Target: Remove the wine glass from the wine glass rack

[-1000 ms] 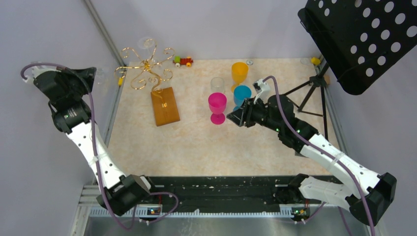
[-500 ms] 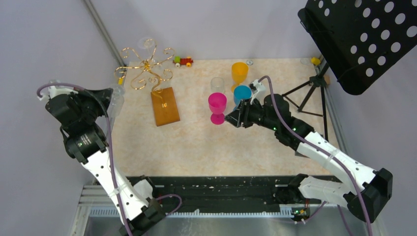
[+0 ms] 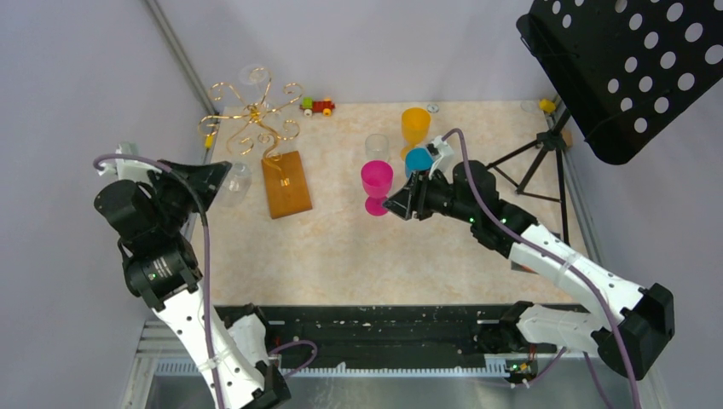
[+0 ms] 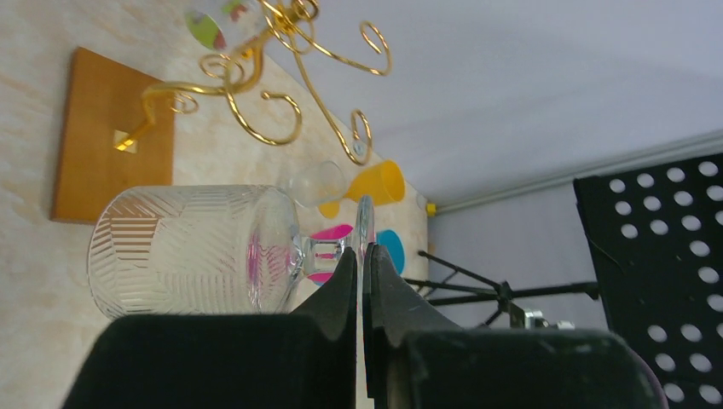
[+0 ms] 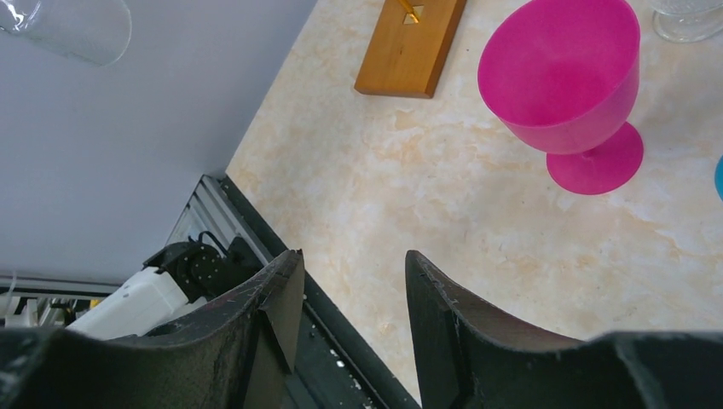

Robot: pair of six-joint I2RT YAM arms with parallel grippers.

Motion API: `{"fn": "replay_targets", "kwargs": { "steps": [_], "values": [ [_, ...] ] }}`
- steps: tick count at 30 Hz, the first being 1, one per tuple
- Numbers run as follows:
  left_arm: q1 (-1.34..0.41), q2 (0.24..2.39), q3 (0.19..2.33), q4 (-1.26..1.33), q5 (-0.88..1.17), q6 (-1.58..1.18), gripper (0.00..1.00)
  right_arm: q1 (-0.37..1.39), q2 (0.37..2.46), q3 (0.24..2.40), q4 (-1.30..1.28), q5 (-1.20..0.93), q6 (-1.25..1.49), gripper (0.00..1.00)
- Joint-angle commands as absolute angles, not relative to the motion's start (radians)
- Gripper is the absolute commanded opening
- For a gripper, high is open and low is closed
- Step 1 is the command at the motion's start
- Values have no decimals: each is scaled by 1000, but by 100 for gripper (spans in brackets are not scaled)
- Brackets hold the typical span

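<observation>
Beside the base of the wine glass rack, left hand gripped the wine glass by its foot, bowl hanging upside down, apart from the gold arms; right hand gaped, empty.

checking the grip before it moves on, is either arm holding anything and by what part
The left gripper is shut on the clear wine glass, pinching the edge of its flat foot. The right gripper is open and empty.
</observation>
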State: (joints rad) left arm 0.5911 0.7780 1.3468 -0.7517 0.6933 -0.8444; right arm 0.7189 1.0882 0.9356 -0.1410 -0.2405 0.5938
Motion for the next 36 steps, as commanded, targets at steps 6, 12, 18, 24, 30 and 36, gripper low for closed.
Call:
{"fn": "replay_targets", "kwargs": {
  "steps": [6, 12, 18, 24, 30, 36],
  "values": [
    [458, 772, 1174, -397, 903, -1064, 0, 712, 1122, 963, -39, -288, 633, 57],
    [364, 760, 1101, -205, 955, -1229, 0, 712, 1089, 918, 63, -298, 645, 72],
    [288, 759, 1083, -34, 913, -1382, 0, 711, 1020, 833, 286, -313, 710, 81],
    [184, 785, 1057, 193, 847, -1544, 0, 712, 1009, 749, 569, -305, 881, 82],
    [69, 827, 1060, 307, 751, -1644, 0, 712, 1053, 680, 892, -260, 1051, 82],
    [-87, 887, 1109, 319, 696, -1640, 0, 712, 1187, 715, 1143, -288, 1190, 82]
  ]
}}
